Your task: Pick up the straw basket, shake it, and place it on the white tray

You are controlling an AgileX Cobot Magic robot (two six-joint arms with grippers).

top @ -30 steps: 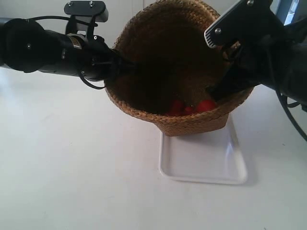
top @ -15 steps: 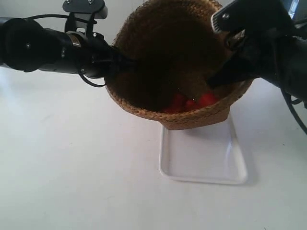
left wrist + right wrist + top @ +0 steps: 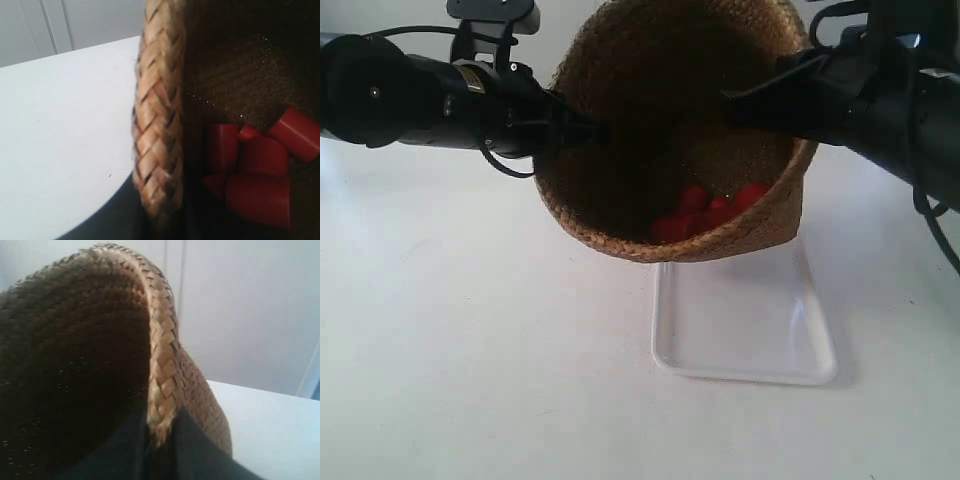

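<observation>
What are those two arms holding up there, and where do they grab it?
The left gripper and right gripper each pinch the straw basket by its braided rim, on opposite sides; it hangs tilted above the white tray.

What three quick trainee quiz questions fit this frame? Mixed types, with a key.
1. True or false: the straw basket stands upright on the white tray.
2. What lies inside the basket? A. red pieces B. green balls C. nothing
3. Fill in: the right end effector clamps the basket by its ____.

Key: 1. False: both arms hold it tilted, mouth towards the exterior camera. 2. A. 3. rim.
</observation>
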